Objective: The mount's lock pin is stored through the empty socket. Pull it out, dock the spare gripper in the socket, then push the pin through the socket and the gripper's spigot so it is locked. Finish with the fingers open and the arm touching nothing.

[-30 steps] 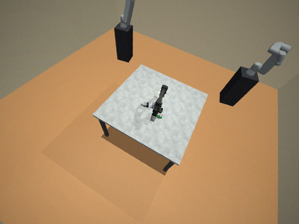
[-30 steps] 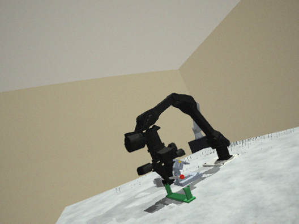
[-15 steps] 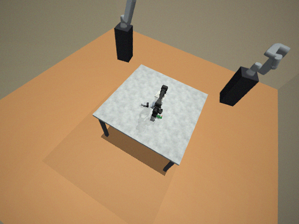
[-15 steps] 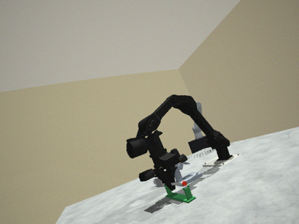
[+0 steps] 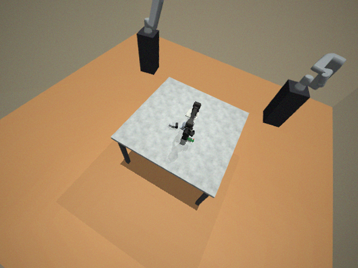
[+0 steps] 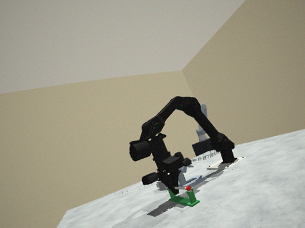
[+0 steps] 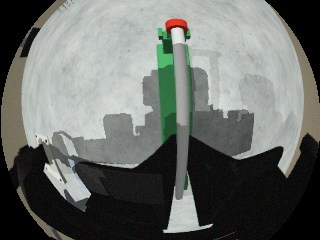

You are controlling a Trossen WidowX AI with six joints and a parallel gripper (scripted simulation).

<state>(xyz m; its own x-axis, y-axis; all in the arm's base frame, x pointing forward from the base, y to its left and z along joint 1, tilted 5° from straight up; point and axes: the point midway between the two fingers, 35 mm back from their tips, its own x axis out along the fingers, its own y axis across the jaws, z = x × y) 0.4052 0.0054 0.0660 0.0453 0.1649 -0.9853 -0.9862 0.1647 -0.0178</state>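
My gripper (image 6: 175, 192) (image 7: 179, 139) points down, shut on the lock pin (image 6: 180, 187) (image 7: 181, 95). The pin is a grey rod with a red head, lying roughly level along the green rack (image 5: 190, 140) (image 6: 180, 200) (image 7: 167, 85). The red head is at the rack's outer upright; whether the pin rests in the notches cannot be told. The pale blue-grey mount (image 5: 183, 125) (image 6: 181, 179) stands behind my gripper, its socket mostly hidden by the arm. The spare gripper (image 5: 176, 125), small, black and grey, lies beside the mount on its left in the top view.
The arm's white base plate (image 5: 189, 113) (image 6: 213, 167) is at the back, beyond the mount. The mount is close behind my fingers. The table's near edge (image 5: 162, 167) is beyond the rack's side. Two grey arms on black pedestals (image 5: 149, 52) (image 5: 284, 104) stand off the table.
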